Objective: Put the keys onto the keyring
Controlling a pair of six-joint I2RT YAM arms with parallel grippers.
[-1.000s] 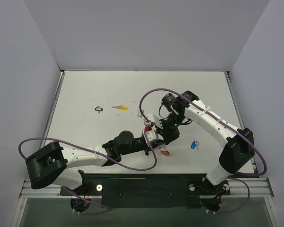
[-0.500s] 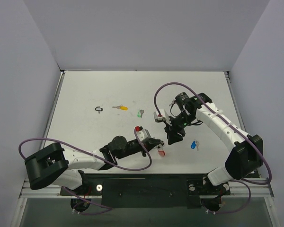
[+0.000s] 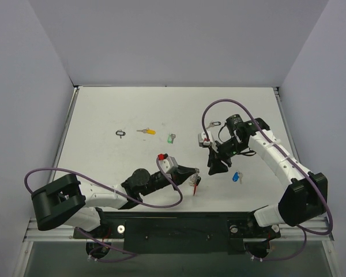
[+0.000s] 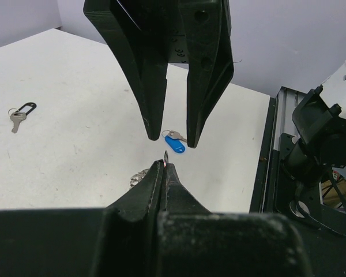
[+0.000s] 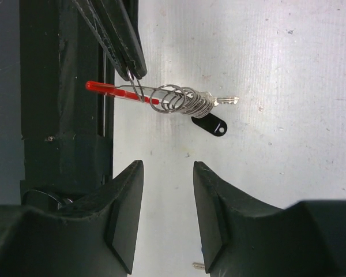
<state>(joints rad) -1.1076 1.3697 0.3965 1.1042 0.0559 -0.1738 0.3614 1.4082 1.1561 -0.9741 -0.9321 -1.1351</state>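
My left gripper [image 3: 194,172] is shut on the thin wire of the keyring [image 5: 177,99], a stack of silver loops with a red tag [image 5: 104,86]. A key with a black tag [image 5: 210,124] hangs on those loops. In the left wrist view only the ring's edge [image 4: 166,157] shows above the shut fingertips. My right gripper [image 3: 215,168] stands open just right of the keyring with nothing between its fingers [image 5: 124,196]. On the table lie a blue-tagged key [image 3: 237,177], a green-tagged key [image 3: 171,138] and a yellow-tagged key [image 3: 145,131].
Two keys with small black loop tags lie on the table, one at the left [image 3: 121,133] and one behind the right arm [image 3: 213,123]. Purple cables arch over both arms. The black rail runs along the near edge [image 4: 279,173].
The right gripper has opened and drawn back to the right, away from the keyring. The left gripper has shifted slightly left and farther back, still gripping the ring.
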